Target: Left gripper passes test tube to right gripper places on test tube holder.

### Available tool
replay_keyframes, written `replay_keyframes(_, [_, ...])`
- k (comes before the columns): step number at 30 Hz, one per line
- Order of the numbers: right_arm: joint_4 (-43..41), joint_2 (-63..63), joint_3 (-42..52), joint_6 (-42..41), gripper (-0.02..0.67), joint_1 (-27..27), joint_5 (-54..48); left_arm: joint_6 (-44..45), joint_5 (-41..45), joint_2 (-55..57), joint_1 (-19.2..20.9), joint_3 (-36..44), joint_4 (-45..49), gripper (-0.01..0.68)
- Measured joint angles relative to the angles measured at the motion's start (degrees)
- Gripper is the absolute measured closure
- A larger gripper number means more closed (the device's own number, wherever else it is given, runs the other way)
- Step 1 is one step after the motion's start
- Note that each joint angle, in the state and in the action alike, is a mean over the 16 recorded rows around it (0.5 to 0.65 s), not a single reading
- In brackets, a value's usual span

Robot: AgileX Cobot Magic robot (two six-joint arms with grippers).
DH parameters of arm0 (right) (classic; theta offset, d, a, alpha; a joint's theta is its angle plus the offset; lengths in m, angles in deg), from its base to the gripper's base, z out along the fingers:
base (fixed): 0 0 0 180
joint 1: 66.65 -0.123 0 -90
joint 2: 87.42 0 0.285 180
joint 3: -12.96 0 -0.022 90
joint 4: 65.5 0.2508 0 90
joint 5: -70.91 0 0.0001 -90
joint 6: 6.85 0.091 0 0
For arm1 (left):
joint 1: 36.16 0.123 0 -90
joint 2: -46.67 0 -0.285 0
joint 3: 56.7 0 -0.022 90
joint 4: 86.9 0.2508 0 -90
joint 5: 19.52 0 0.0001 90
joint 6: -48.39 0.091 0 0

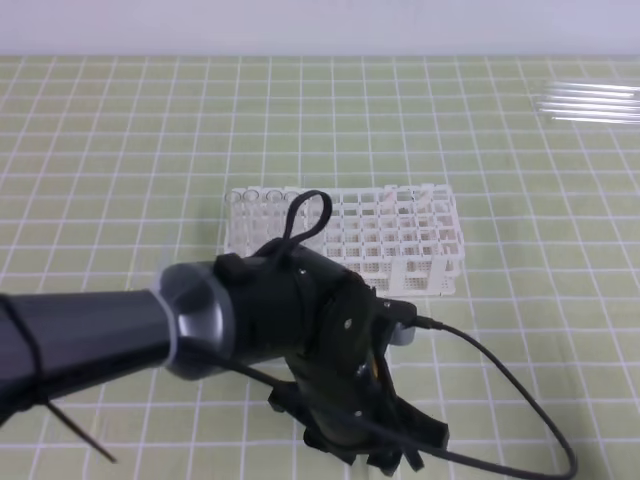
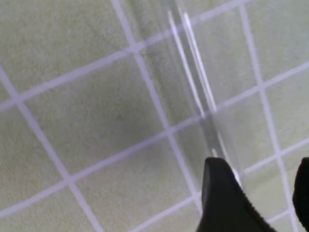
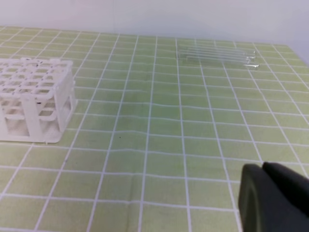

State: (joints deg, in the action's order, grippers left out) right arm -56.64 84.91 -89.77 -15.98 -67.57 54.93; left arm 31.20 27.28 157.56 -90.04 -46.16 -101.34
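A pale green cloth (image 1: 120,150) printed with a grid of white lines covers the whole work surface, running back to a plain white wall (image 3: 193,17) along the far edge. Near the middle of it stands the white plastic test tube holder (image 1: 400,245), a rectangular rack with a grid of small square holes on top and open lattice sides. Far off at the back right corner lies a row of thin clear glass tubes (image 3: 217,54), side by side on the cloth.

The left gripper (image 2: 263,193), at the end of a bulky black arm with a grey collar and a trailing black cable (image 1: 510,385), hangs low over the cloth in front of the rack. Its black fingers (image 2: 222,198) stand apart, and the thin, clear, colourless test tube (image 2: 193,82) lies flat on the cloth, one end reaching in between them (whether either finger touches the glass is unclear).

The plain matte black right gripper (image 3: 273,198) shows only as a dark corner low in its own camera view, well right of the rack; its fingers are pressed together with nothing between them.
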Motion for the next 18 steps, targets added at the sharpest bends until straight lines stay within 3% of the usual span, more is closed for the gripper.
replay_keyframes(18, [0.00, 0.00, 0.00, 0.00, 0.666, 0.00, 0.00, -4.13, 3.12, 3.47, -0.06, -2.37, 3.45, 0.329])
